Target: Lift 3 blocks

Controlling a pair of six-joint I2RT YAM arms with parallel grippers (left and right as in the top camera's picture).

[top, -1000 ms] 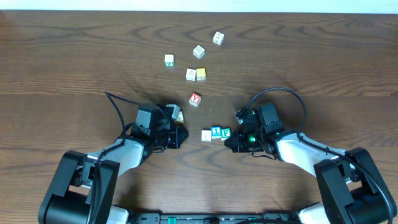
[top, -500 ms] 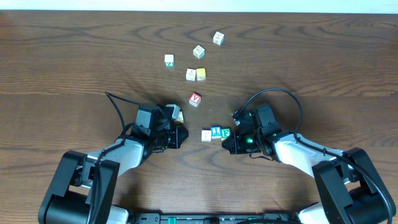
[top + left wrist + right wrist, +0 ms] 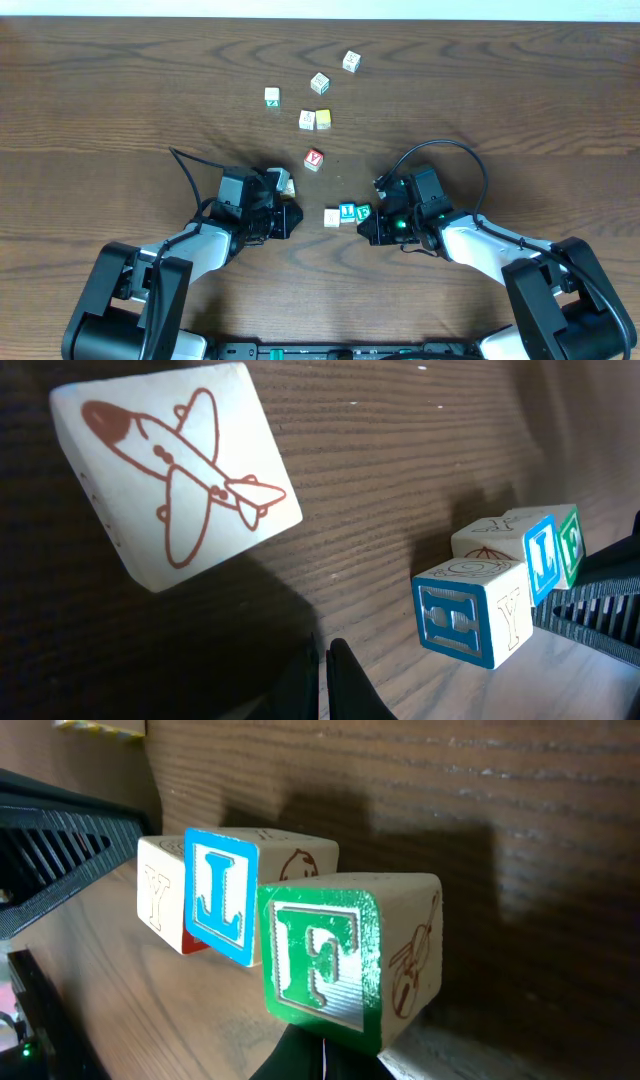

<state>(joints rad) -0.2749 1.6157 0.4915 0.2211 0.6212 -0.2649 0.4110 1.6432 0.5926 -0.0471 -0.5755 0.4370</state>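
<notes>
Wooden table [image 3: 520,120] bears 3 blocks [image 3: 347,213] in a row between left gripper [image 3: 295,216] and right gripper [image 3: 366,229], both closed and empty.

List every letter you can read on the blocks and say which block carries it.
"F": green-faced block
"L": blue-faced block
"Y": cream-faced block
"Y": red cube
Blue side of the cream-faced block: "H" or "I", unclear
Far blocks: too small to read

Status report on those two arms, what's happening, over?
Left gripper shut, right gripper shut. Blocks in a row on the table between them, not lifted. Airplane block beside left gripper, red Y block nearby.
</notes>
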